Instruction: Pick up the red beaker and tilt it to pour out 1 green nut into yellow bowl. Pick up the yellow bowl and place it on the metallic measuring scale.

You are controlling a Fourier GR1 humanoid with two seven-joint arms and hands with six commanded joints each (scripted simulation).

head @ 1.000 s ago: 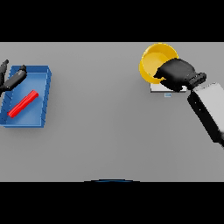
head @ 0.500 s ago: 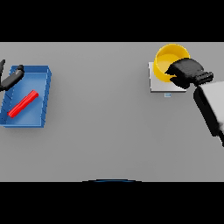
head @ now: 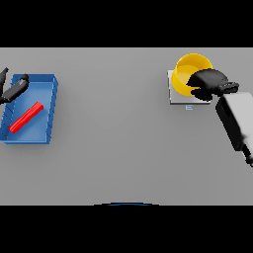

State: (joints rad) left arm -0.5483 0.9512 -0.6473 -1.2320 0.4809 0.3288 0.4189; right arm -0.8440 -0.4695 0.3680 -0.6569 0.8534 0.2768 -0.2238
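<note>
right robot hand [head: 210, 83] curled on yellow bowl [head: 190, 70] rim | bowl over metallic scale [head: 172, 95]

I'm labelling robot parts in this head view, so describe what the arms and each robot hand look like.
The right robot hand is dark, nearly black, with a rounded bulky body and a small stub at the wrist. Behind it the right forearm is a boxy white and grey segment with darker edging. The left robot hand shows only as slim dark fingers at the left edge; its arm is out of view. No cables or markings are visible.
</note>
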